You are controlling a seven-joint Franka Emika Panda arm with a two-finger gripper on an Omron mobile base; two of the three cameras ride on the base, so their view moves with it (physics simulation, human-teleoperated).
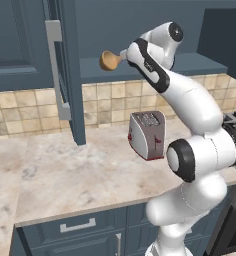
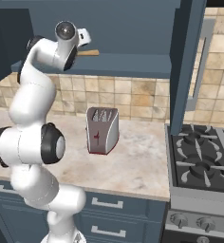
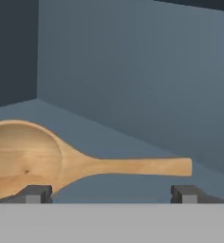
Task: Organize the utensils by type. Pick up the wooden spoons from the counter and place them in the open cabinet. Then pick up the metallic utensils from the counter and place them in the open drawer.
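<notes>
Wooden spoon (image 3: 61, 163) lies flat on the floor of the open cabinet (image 3: 133, 71), bowl to one side and handle stretched out toward the back wall, as the hand view shows it. From the left base view its round bowl pokes out past the arm, up at cabinet height, above the toaster (image 1: 147, 135) on the table (image 1: 65, 175). The hand (image 3: 111, 193) sits just in front of the spoon with its two dark fingertips (image 3: 35, 193) spread wide apart, gripping nothing; the spoon rests between and beyond them, free of both.

What could go wrong from here, as I judge it: one fingertip is very near the bowl, so pulling back crookedly could catch the spoon and drag it toward the cabinet's edge, even off it and down onto the toaster or table. The cabinet door (image 1: 57, 70) stands open just beside the arm, and a wide swing on the way out could knock it. The metal pieces are yet to be dealt with.

No brand, label or readable writing anywhere; the toaster has only a small red mark on its side, too small to make out
</notes>
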